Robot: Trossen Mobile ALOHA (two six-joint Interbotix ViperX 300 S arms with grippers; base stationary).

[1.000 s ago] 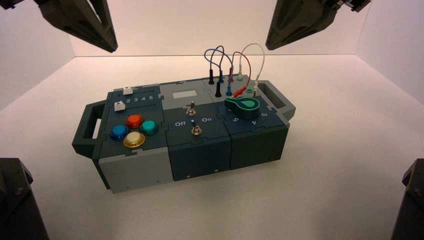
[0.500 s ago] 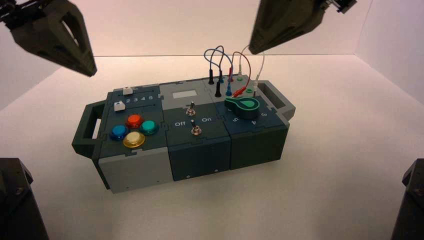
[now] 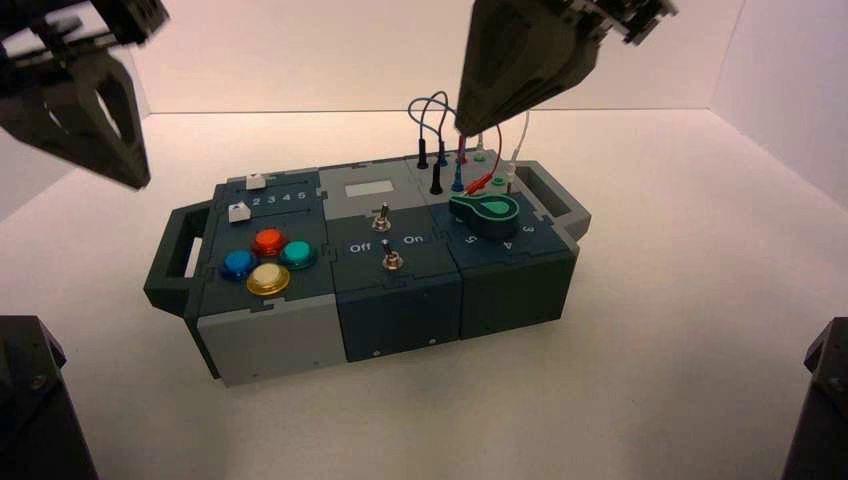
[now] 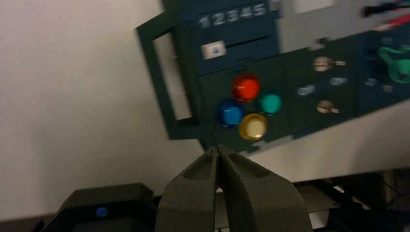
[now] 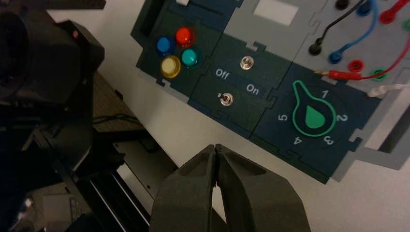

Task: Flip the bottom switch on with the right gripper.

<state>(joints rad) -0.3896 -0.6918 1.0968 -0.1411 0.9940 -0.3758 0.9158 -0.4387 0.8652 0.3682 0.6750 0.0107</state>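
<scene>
The bottom switch (image 3: 393, 260) is a tiny toggle on the dark middle panel of the box (image 3: 400, 310), below the "Off / On" lettering. In the right wrist view the bottom switch (image 5: 225, 99) has its thin dark lever leaning toward the Off side. My right gripper (image 3: 462, 128) hangs shut in front of the box's near side, well clear of the switch. Its closed tips (image 5: 215, 146) sit off the box's front edge in the right wrist view. My left gripper (image 3: 140, 183) hovers shut, up and to the left of the box.
A second toggle (image 3: 381, 217) stands just behind the bottom switch. Blue, red, teal and yellow buttons (image 3: 268, 262) are on the left panel, a green knob (image 3: 484, 211) on the right. Looped wires (image 3: 460, 125) rise behind it. Handles (image 3: 178, 255) stick out at both ends.
The right gripper has moved leftward. The left gripper has dropped and drifted left. The box and its switches have not moved.
</scene>
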